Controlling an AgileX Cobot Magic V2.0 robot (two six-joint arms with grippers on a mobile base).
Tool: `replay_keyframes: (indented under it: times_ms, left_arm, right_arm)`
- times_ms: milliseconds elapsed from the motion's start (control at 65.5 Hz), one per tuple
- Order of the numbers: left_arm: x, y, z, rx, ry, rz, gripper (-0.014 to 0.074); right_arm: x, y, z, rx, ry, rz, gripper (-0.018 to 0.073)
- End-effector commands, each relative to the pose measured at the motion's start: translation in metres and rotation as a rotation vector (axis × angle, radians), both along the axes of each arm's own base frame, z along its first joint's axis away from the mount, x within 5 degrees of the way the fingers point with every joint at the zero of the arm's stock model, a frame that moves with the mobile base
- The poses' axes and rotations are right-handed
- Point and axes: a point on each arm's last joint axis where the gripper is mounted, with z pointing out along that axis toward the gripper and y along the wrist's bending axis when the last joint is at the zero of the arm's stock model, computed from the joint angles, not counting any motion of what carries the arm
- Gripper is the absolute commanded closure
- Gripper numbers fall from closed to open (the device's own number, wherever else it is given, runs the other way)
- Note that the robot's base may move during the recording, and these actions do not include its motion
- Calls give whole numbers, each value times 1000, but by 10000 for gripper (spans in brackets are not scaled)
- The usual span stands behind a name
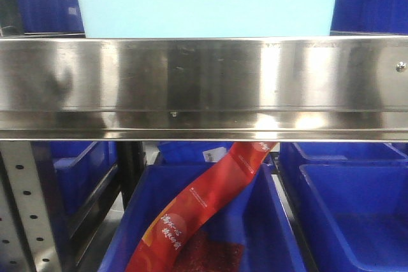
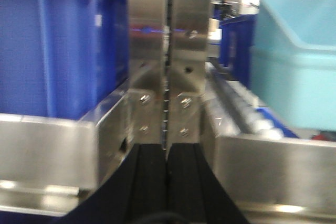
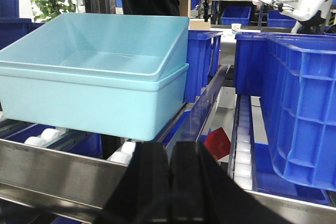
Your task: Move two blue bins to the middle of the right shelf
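Two pale blue bins sit nested on the white rollers of the right shelf middle. The upper bin (image 3: pixel 113 38) lies tilted inside the lower bin (image 3: pixel 94 98). In the front view a pale blue bin (image 1: pixel 204 4) shows just behind the shelf's shiny front rail (image 1: pixel 204 87). My right gripper (image 3: pixel 169 145) is shut and empty, in front of the rail below the bins' right corner. My left gripper (image 2: pixel 167 146) is shut and empty, facing a steel upright (image 2: pixel 168 51), with the pale bin (image 2: pixel 296 66) off to its right.
Dark blue bins stand right of the pale ones (image 3: pixel 294 103) and another left of the upright (image 2: pixel 58 45). On the tier below are more dark blue bins (image 1: pixel 357 214); one holds a red packet (image 1: pixel 204 208). A perforated upright (image 1: pixel 25 208) stands at lower left.
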Motion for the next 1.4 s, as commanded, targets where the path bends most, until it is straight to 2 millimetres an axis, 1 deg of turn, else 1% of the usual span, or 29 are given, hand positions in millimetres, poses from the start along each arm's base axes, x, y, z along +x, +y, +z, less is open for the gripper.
replay_keyframes:
  times_ms: [0,31,76,153,1221,1298,1389]
  left_arm:
    - [3,0,-13,-5,-83,3,707]
    - [3,0,-9,-7,-124,0,707]
    - [4,0,-16,-5,-51,-1,707]
    - [4,-1,-17,-5,-40,-10,707]
    - [4,-1,-16,-5,-45,-11,707]
    - [4,-1,-16,-5,-45,-11,707]
    - [4,-1,-16,-5,-45,-11,707]
  right_arm:
    - [0,0,1,-5,-22,-6,721]
    - [0,0,1,-5,-22,-6,721]
    - [0,0,1,-5,-22,-6,721]
    - [0,0,1,-5,-22,-6,721]
    - [0,0,1,-5,-22,-6,721]
    - [1,-1,-1,-16,-14,-21,721]
    - [5,-1,-6,-26,-22,-83,721]
